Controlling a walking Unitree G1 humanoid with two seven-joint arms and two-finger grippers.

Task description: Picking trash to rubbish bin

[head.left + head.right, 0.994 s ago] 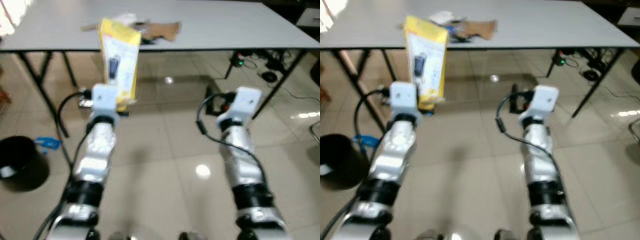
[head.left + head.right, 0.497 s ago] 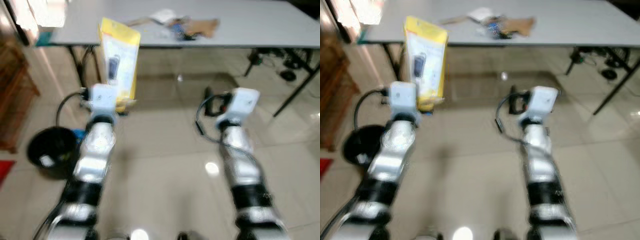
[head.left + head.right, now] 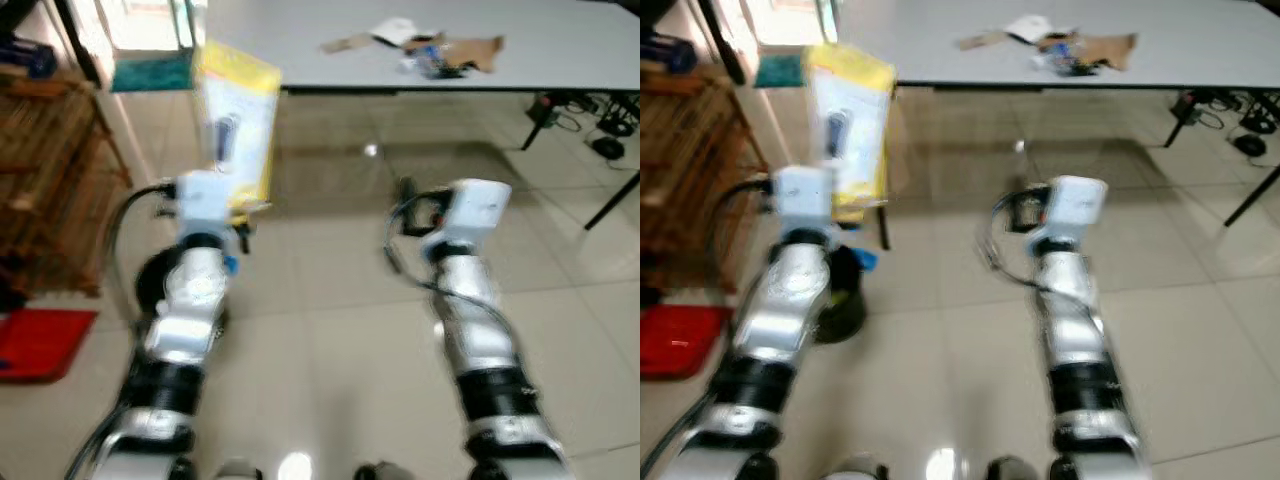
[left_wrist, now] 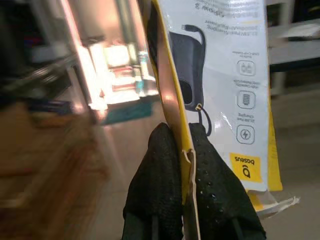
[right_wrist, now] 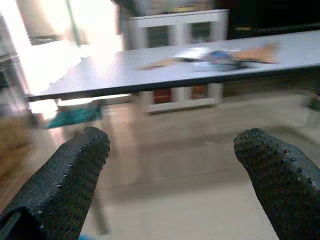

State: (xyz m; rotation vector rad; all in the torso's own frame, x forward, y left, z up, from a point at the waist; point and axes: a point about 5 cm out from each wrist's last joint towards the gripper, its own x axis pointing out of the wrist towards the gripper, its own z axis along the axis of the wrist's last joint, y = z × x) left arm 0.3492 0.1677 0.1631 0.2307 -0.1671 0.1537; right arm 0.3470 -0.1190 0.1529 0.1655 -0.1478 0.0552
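Observation:
A yellow and white package (image 3: 237, 135) stands upright above my left wrist, and my left gripper (image 4: 182, 145) is shut on its lower edge. The black rubbish bin (image 3: 845, 298) sits on the floor just beyond my left forearm, partly hidden by it. More trash (image 3: 430, 55), cardboard and paper scraps, lies on the grey table (image 3: 300, 50) ahead. My right gripper (image 5: 172, 150) is open and holds nothing, its fingers (image 5: 75, 170) spread wide and pointing toward the table.
A wooden shelf (image 3: 50, 180) stands at the left, with a red mat (image 3: 40, 340) on the floor before it. A small blue item (image 3: 866, 260) lies beside the bin. Cables (image 3: 600, 120) lie under the table's right end. Tiled floor spreads between my arms.
The whole view has swung left: the table's scraps shifted right, and the shelf and red mat came in. The bin now lies by my left forearm. The package stays gripped.

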